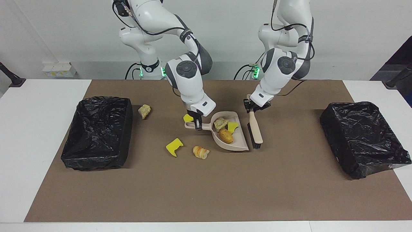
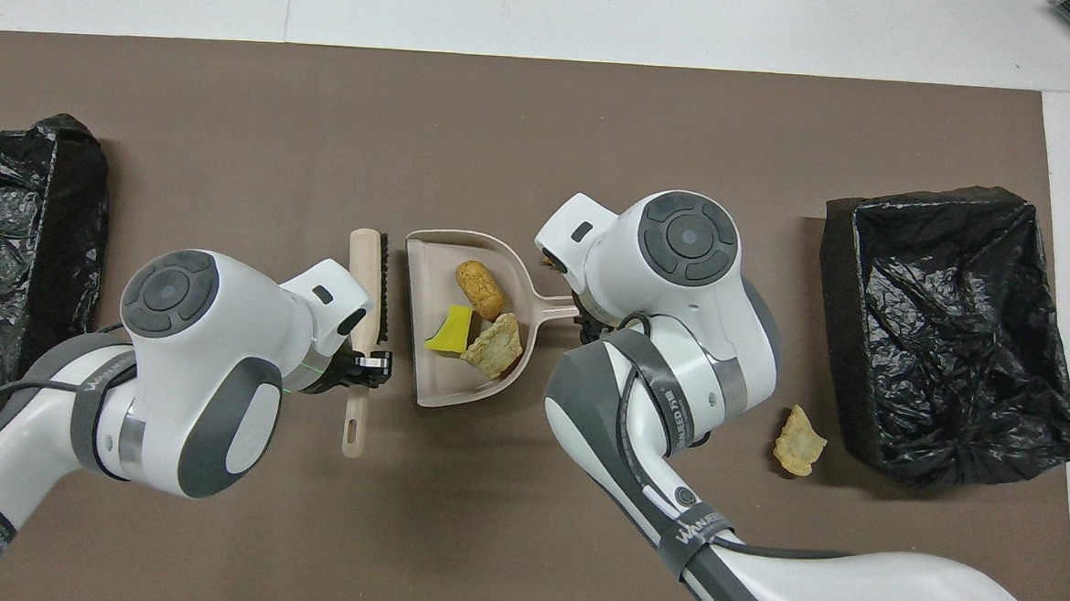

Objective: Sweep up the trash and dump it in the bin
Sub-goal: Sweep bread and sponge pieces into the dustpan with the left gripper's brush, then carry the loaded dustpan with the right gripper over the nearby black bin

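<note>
My right gripper [image 1: 197, 124] is shut on the handle of the beige dustpan [image 1: 240, 139], which rests on the mat. Three scraps lie in the pan: a tan lump [image 1: 220, 123], a yellow chunk [image 1: 232, 126] and a golden lump [image 1: 226, 136]. They also show from overhead in the dustpan [image 2: 424, 350]. My left gripper [image 1: 251, 108] is shut on the handle of the beige brush [image 1: 255, 125], whose black bristles stand at the pan's open edge. On the mat lie two yellow chunks [image 1: 174, 146] [image 1: 187, 118], a striped bread lump [image 1: 201, 152] and a tan lump [image 1: 144, 111].
Two bins lined with black bags stand on the brown mat, one at the right arm's end [image 1: 96, 132] and one at the left arm's end [image 1: 363, 138]. The tan lump [image 2: 799, 440] lies beside the right arm's bin [image 2: 945, 331].
</note>
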You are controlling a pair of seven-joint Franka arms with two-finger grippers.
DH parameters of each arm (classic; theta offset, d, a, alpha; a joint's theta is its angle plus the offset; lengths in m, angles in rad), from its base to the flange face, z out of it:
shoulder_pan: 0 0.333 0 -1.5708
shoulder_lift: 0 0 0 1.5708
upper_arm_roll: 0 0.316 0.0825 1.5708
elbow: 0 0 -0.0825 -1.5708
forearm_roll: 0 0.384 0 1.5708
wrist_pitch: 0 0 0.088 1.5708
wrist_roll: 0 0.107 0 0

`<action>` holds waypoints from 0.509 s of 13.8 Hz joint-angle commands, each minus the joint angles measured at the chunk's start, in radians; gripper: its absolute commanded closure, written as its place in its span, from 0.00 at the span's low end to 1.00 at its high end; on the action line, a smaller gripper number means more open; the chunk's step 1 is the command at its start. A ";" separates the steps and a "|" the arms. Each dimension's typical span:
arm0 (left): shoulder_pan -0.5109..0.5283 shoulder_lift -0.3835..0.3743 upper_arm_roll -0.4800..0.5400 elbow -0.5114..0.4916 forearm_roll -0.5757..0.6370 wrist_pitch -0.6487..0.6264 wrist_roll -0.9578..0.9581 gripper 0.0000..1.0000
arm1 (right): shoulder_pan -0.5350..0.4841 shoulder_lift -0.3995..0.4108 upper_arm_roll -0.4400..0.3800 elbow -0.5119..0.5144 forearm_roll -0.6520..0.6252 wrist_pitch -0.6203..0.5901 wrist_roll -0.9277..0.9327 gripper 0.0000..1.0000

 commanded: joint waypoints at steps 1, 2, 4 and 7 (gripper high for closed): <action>0.036 -0.015 -0.005 0.031 0.048 -0.051 -0.049 1.00 | -0.022 -0.008 0.011 -0.017 0.055 0.048 -0.056 1.00; 0.041 -0.013 -0.002 0.053 0.060 -0.088 -0.058 1.00 | -0.038 -0.009 0.011 -0.017 0.075 0.049 -0.083 1.00; 0.092 -0.015 -0.003 0.094 0.076 -0.168 -0.061 1.00 | -0.055 -0.023 0.011 -0.020 0.094 0.039 -0.119 1.00; 0.121 -0.030 -0.003 0.124 0.085 -0.249 -0.081 1.00 | -0.080 -0.049 0.011 -0.020 0.097 0.025 -0.120 1.00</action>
